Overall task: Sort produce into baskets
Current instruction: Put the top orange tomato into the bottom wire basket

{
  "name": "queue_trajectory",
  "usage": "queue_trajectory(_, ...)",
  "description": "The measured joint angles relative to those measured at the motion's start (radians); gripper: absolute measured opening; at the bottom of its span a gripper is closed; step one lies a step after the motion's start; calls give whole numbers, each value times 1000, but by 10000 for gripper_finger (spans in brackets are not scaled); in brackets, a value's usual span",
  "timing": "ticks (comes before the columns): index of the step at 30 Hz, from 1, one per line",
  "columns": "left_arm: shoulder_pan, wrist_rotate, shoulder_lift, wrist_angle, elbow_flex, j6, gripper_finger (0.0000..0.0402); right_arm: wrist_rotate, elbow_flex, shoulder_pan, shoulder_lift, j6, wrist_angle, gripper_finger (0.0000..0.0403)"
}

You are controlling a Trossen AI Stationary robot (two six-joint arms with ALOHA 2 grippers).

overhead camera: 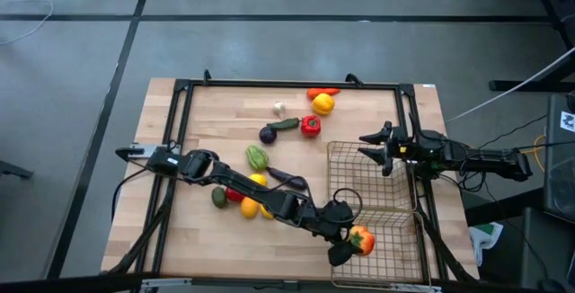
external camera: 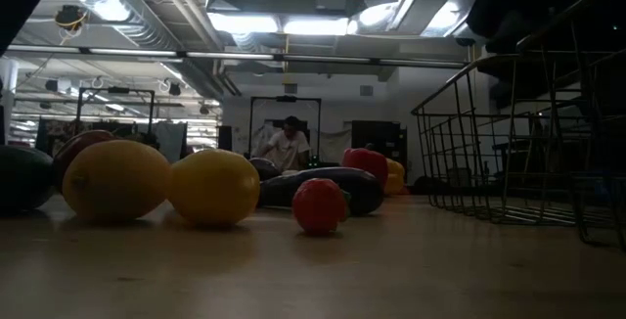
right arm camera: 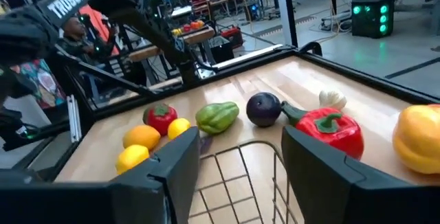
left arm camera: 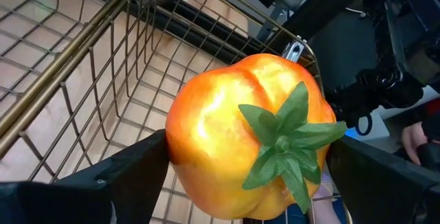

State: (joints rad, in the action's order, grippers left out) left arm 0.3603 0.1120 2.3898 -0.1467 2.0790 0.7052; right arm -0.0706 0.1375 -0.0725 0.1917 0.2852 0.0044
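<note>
My left gripper (overhead camera: pixel 346 246) reaches over the near wire basket (overhead camera: pixel 395 261) at the table's front right and is shut on an orange tomato (overhead camera: pixel 361 239) with a green leafy top. The far basket (overhead camera: pixel 364 172) stands behind it. My right gripper (overhead camera: pixel 370 146) hovers open at the far basket's right rim, with nothing between its fingers (right arm camera: pixel 172 162). The remaining produce lies on the table: a yellow pepper (overhead camera: pixel 323 104), a red pepper (overhead camera: pixel 310 126), garlic (overhead camera: pixel 279 109), a round eggplant (overhead camera: pixel 268 135), a green pepper (overhead camera: pixel 258 157), and lemons (external camera: pixel 115 180) beside a small red tomato (external camera: pixel 319 205). My left gripper pinches the orange tomato by its two opposite round sides (left arm camera: pixel 180 157), one finger (left arm camera: pixel 130 172) on each side. The fingers come slanting down from the table's left. The green top (left arm camera: pixel 282 141) faces back toward the wrist. The basket's mesh shows below and behind it.
The left arm lies across the table's middle, over the lemons and an avocado (overhead camera: pixel 218 197). A dark frame (overhead camera: pixel 184 91) borders the wooden table. In the low view a person (external camera: pixel 287 148) shows far back in the room.
</note>
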Motion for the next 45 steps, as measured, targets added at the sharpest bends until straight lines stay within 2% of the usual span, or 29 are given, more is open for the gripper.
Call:
queue_trajectory(6, 0, 0, 0, 0, 0, 0, 361, 67, 0, 0, 0, 95, 13, 204)
queue_trajectory(8, 0, 0, 0, 0, 0, -7, 361, 149, 0, 0, 0, 139, 29, 204)
queue_trajectory(13, 0, 0, 0, 0, 0, -13, 361, 431, 0, 0, 0, 232, 115, 204)
queue_trajectory(17, 0, 0, 0, 0, 0, -13, 361, 547, 0, 0, 0, 301, 186, 204)
queue_trajectory(33, 0, 0, 0, -1, 0, -91, 361, 647, 16, 1, 1, 399, 213, 204)
queue_trajectory(38, -1, 0, 0, -39, 0, -106, 361, 650, 126, 1, 0, 361, 134, 198)
queue_trajectory(45, -1, 0, 1, -80, 1, -185, 361, 641, 302, 1, 3, 213, -69, 159)
